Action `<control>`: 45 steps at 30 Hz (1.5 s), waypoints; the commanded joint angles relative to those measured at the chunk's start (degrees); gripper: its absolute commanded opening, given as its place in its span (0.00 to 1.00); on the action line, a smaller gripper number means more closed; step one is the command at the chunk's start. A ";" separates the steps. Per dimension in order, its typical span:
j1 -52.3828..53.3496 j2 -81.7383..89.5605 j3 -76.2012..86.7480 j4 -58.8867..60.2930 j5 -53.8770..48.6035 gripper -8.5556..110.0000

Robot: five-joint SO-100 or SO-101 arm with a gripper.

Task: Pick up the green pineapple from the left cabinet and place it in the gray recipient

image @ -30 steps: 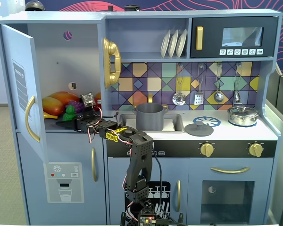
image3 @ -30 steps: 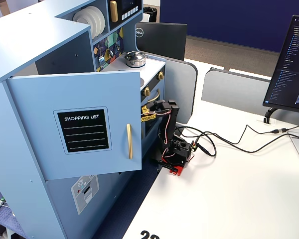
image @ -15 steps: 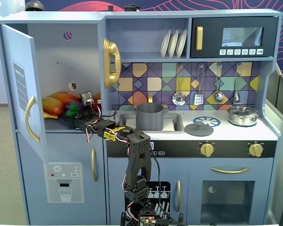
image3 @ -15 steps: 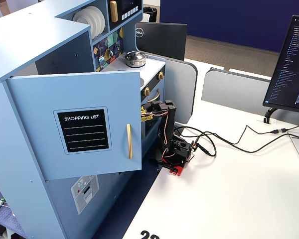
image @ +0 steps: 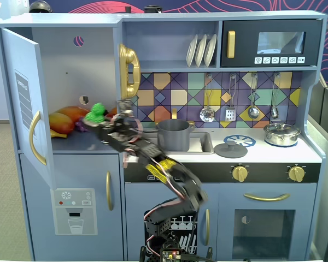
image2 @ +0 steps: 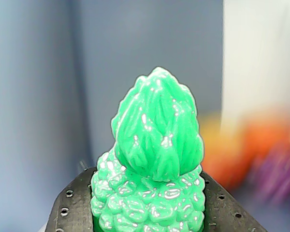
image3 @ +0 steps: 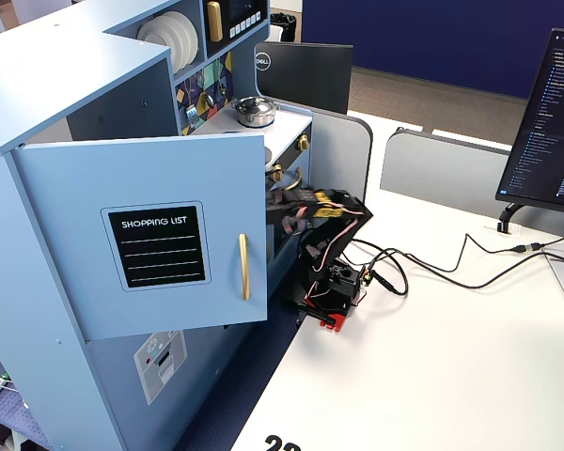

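Green pineapple clamped in gripper, at left cabinet opening.

The green pineapple looks like glossy moulded plastic, its bumpy skin and ridged crown catching small white highlights, while the gripper pads beside it are matt black plastic pierced with small holes. The left cabinet has a smooth, matt pale blue painted finish (its door carries a shiny gold handle). The gray recipient is dull and matt, whereas the lidded pot is polished, reflective metal.
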 commanded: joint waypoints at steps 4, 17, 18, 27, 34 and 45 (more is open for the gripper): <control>18.98 18.02 0.70 3.69 1.93 0.07; 52.91 -3.16 -6.24 4.57 10.99 0.07; 53.96 -6.68 -8.26 4.48 10.02 0.07; 57.57 -31.55 -26.54 5.54 8.26 0.07; 54.84 -33.49 -28.65 15.21 1.93 0.07; 53.17 -34.98 -33.93 24.52 -2.81 0.20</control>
